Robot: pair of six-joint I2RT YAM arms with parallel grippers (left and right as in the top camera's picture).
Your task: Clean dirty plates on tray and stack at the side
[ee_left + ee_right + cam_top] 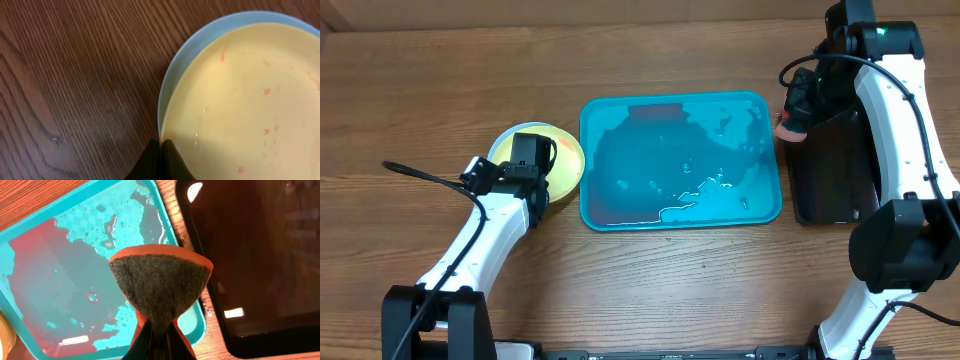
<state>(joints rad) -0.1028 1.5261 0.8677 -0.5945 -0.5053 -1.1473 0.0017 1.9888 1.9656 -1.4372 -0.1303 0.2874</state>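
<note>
Two plates are visible: one pale yellow plate (250, 100) on one light blue plate (182, 62). One teal tray (585, 160), one black tray (830, 170), one sponge (160, 282), two arms (485, 235).

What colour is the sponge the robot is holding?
The sponge is orange with a dark grey scrubbing face; the right wrist view shows it best.

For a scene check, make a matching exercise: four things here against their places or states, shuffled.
1 teal tray
2 yellow plate
3 sponge
4 black tray

A pinched in the right gripper
B wet, holding no plates
C atop a blue plate
D right of the teal tray

Pairs: 1-B, 2-C, 3-A, 4-D
</note>
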